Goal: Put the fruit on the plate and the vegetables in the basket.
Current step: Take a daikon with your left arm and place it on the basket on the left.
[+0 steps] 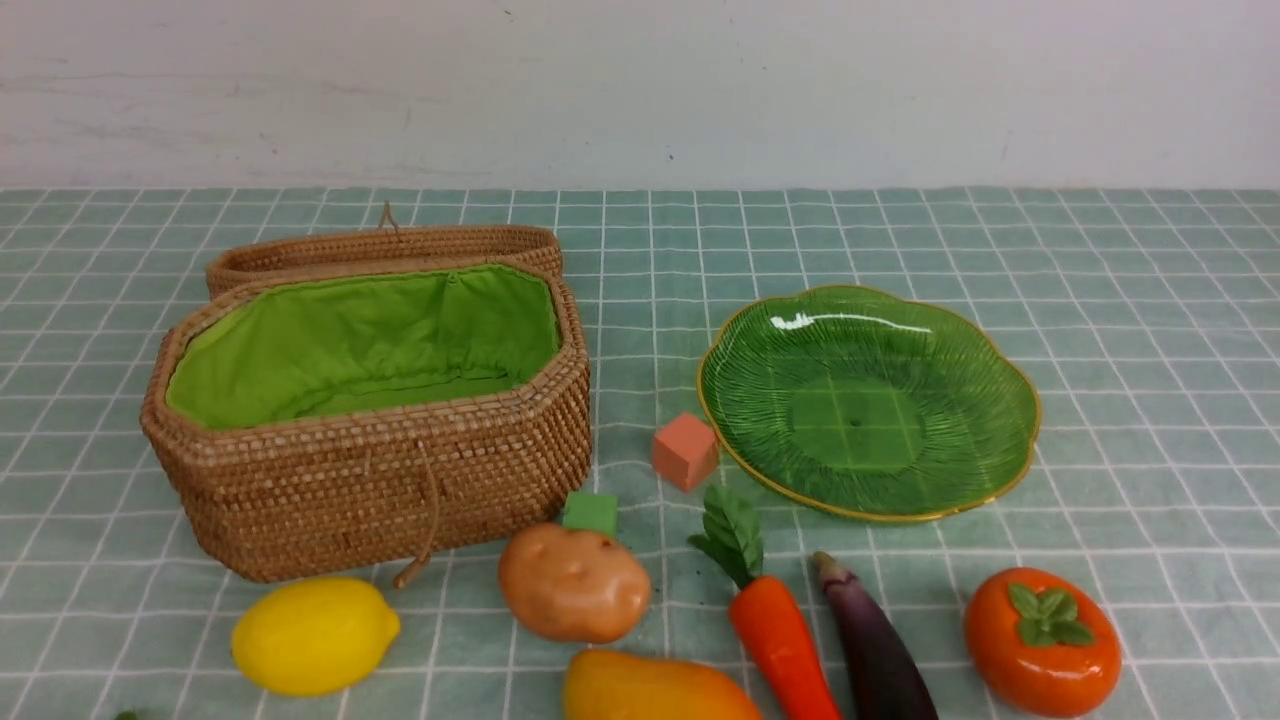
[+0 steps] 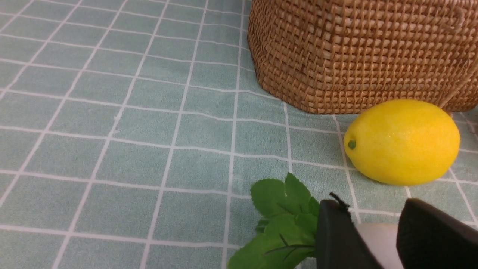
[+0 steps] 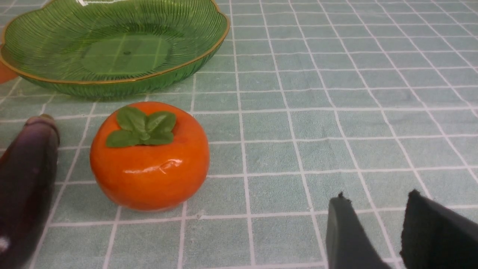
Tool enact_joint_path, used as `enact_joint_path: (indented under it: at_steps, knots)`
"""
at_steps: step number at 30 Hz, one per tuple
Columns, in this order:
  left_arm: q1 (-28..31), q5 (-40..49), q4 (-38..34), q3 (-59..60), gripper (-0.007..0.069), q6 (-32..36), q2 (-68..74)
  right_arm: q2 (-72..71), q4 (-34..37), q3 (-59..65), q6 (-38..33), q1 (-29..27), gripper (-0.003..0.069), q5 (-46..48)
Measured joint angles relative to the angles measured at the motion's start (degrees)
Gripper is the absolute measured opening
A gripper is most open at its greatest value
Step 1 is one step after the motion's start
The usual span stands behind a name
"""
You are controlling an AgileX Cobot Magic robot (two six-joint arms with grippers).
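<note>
Checked desk (image 1: 1100, 250): right gripper (image 3: 375, 203) spread, empty; left gripper (image 2: 371, 211) straddles radish (image 2: 376, 241), grip unclear. Glossy persimmon (image 3: 149, 164) could squirt free, rolling into eggplant (image 3: 26, 179).

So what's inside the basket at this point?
Inside the basket only the green cloth lining shows, with nothing lying on it. The front wall hides the near strip of the floor, so that part can't be checked.
</note>
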Motion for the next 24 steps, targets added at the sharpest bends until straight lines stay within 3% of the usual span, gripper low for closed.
enact_joint_path:
  at_steps: [8, 13, 19, 24]
  knots:
    - [0.00, -6.43, -2.20, 0.05, 0.0239, 0.00, 0.00, 0.00, 0.00, 0.00, 0.00, 0.00, 0.0242, 0.00]
    - [0.00, -19.12, -11.94, 0.05, 0.0239, -0.91, 0.00, 0.00, 0.00, 0.00, 0.00, 0.00, 0.0242, 0.00]
    - [0.00, -33.22, -27.42, 0.05, 0.0239, -9.11, 0.00, 0.00, 0.00, 0.00, 0.00, 0.00, 0.0242, 0.00]
    - [0.00, -35.40, -29.17, -2.85, 0.0239, -10.25, 0.00, 0.00, 0.00, 0.00, 0.00, 0.00, 0.0242, 0.00]
